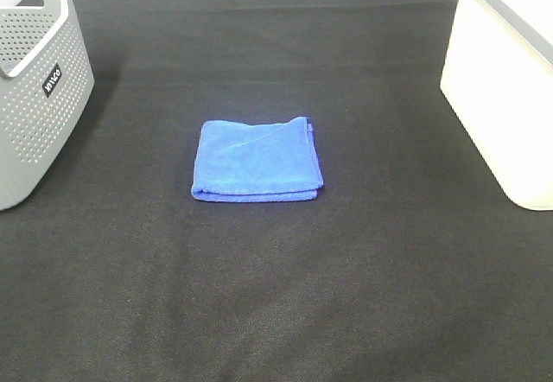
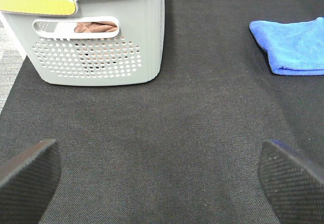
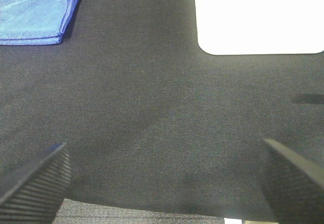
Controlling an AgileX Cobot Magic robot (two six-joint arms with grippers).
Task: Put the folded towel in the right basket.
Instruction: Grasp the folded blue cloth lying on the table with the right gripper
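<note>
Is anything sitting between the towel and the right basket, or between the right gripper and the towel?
Nothing visible. Only bare black mat lies between the blue towel and the white right basket, and between the open right gripper and the towel.

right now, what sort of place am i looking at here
Most likely a staged robot test bench for laundry sorting, not a real home: a plain black mat is the work surface, one folded blue towel lies mid-mat, and a grey perforated basket and a white basket stand at either side.

Left pincer [image 2: 161,181] and right pincer [image 3: 163,181], jaws spread wide, both empty.
</note>
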